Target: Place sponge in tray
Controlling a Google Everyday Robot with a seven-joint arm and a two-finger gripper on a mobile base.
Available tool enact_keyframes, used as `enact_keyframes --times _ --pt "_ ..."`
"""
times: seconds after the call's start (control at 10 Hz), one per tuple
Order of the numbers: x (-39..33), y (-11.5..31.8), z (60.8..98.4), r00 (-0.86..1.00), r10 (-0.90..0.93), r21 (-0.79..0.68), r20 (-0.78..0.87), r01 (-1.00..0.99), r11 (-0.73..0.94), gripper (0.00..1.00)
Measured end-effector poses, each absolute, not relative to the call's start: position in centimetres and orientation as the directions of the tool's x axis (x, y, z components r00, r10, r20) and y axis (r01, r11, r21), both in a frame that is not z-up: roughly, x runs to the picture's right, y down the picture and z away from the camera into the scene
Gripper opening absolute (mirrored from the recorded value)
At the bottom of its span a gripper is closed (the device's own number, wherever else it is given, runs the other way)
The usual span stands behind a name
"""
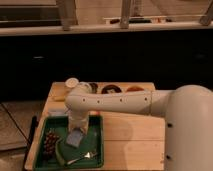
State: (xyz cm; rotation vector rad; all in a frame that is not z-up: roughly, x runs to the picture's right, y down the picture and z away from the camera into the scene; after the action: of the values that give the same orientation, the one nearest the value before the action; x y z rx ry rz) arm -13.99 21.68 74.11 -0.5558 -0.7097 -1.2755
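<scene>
The dark green tray sits at the front left of the wooden table. A small pale blue-grey sponge lies near the tray's middle. My gripper points down over the tray, right above the sponge's back edge. I cannot tell whether it still touches the sponge. The thick white arm reaches in from the right and hides the back of the tray.
The tray also holds a dark grape cluster, a green curved item and a fork. A white cup and bowls stand along the table's back edge. Bare wood lies right of the tray.
</scene>
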Motion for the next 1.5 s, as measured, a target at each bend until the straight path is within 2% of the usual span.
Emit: enact_keyframes --times 0.7,1.2,1.5 --pt "-13.4 20.2 72.5 0.149 -0.674 0.015 0.724 0.973 0.231 0.8" --pt "-10.8 16.7 69.5 0.231 -0.712 -0.033 0.663 0.959 0.28 0.8" --pt "-10.1 16.0 69.2 0.258 -0.722 -0.055 0.642 0.955 0.292 0.8"
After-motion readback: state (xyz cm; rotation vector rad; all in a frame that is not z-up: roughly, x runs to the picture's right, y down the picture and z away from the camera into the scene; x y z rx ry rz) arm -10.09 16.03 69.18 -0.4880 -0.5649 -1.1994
